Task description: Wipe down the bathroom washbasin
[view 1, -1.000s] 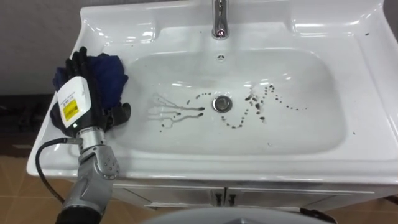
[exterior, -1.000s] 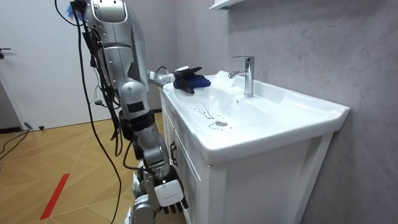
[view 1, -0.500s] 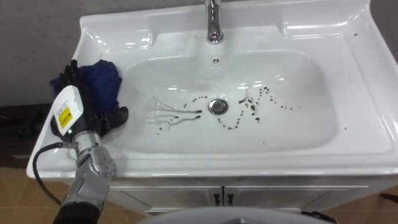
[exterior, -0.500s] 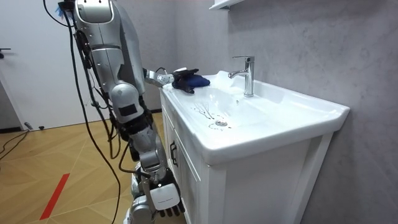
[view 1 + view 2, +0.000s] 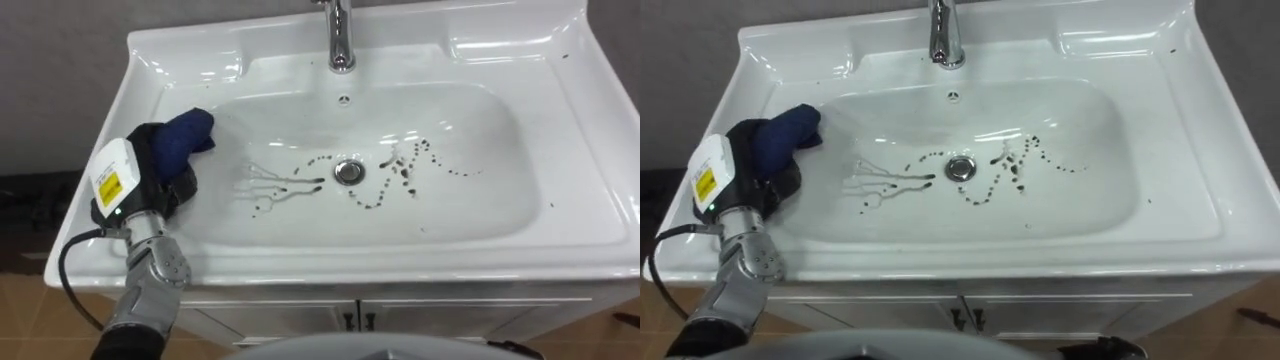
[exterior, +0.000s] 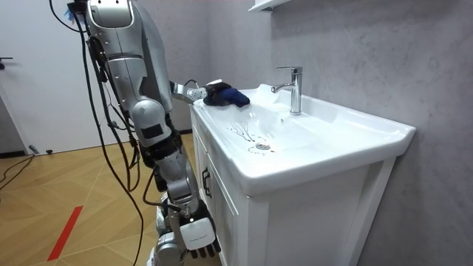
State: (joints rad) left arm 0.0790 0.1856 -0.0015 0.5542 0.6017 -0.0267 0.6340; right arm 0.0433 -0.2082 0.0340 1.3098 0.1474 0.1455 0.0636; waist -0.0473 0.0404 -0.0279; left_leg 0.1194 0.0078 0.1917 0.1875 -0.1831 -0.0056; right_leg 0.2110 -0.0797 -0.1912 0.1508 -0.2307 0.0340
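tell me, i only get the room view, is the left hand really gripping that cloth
Observer: Yes. The left hand is closed round the blue cloth at the basin's left slope.
Operator: where's the dirt exactly
Observer: Dark marks trail on both sides of the drain, apart from the cloth.
Operator: rim clean
Observer: No, small dark specks sit at its far right corner.
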